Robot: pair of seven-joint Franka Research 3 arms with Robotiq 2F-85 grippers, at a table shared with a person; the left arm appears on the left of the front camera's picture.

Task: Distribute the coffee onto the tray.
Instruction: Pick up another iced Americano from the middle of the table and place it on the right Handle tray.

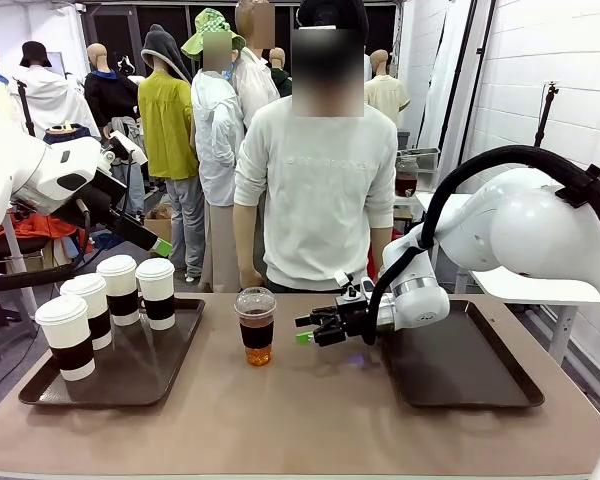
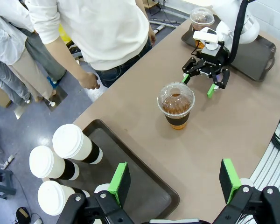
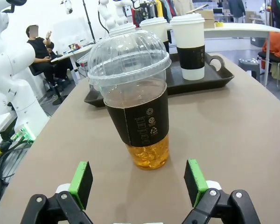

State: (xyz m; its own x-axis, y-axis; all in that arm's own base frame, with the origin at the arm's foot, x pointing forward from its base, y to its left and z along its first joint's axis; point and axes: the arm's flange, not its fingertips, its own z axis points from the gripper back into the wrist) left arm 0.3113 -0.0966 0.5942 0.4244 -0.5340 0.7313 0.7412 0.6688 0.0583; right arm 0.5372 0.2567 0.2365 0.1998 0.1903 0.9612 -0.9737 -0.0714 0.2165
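My left claw (image 2: 174, 179) hangs spread wide, gripping nothing, above a corner of a dark, shallow rectangular tray (image 1: 40, 395). It carries four white paper cups (image 1: 120, 288), each dark-banded with a flat white lid. Mid-table, on the smooth tan tabletop (image 1: 280, 420), stands one clear plastic dome-lidded cup (image 1: 255, 325) of brown iced coffee, dark-sleeved. Just beside it is my right claw (image 1: 302, 330), fingers apart and holding nothing, to the left of a second dark tray (image 1: 480, 395).

Front faces across table (image 1: 310, 420); left wrist high, right low, all sharing cup (image 1: 256, 327).
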